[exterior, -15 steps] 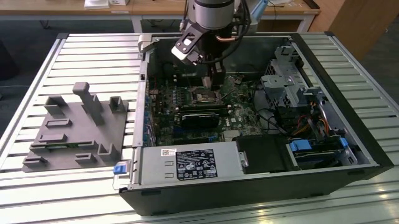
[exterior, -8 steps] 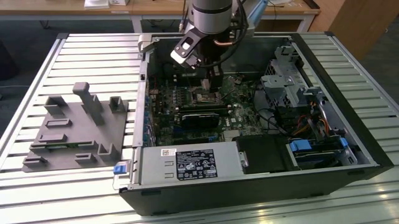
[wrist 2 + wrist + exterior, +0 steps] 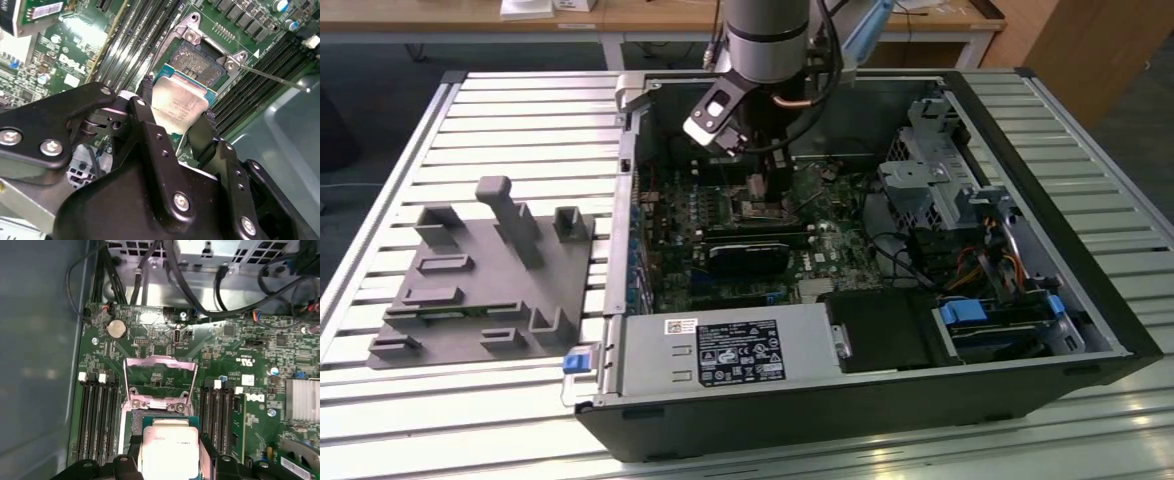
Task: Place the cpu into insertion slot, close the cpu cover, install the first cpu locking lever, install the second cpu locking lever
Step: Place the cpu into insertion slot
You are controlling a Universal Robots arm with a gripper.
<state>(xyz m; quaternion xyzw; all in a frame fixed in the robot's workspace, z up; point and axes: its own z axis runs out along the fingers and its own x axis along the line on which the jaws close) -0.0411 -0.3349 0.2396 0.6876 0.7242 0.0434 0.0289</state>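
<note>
The cpu point(image 3: 167, 452) is gripped by the gripper point(image 3: 176, 104) just above the uncovered insertion slot point(image 3: 197, 62), the cpu cover point(image 3: 160, 361) raised open, toward the far side of the computer case point(image 3: 854, 415)

The gripper point(image 3: 170, 456) is holding the cpu point(image 3: 167, 447), with its black fingers point(image 3: 206, 454) pressing on two opposite edges and the pale metal face showing between them. The cpu is hanging over the insertion slot point(image 3: 131, 421) and hiding most of it; whether the two are touching cannot be told. The cpu cover point(image 3: 160, 362) is standing swung open beyond the slot, with green motherboard point(image 3: 150, 342) showing through its window. Black memory slots point(image 3: 97, 412) are running along both sides of the slot. A coin battery point(image 3: 117, 329) is sitting near the motherboard's corner beside the case wall point(image 3: 35, 365), and black cables point(image 3: 175, 270) are trailing past the board's edge.
</note>
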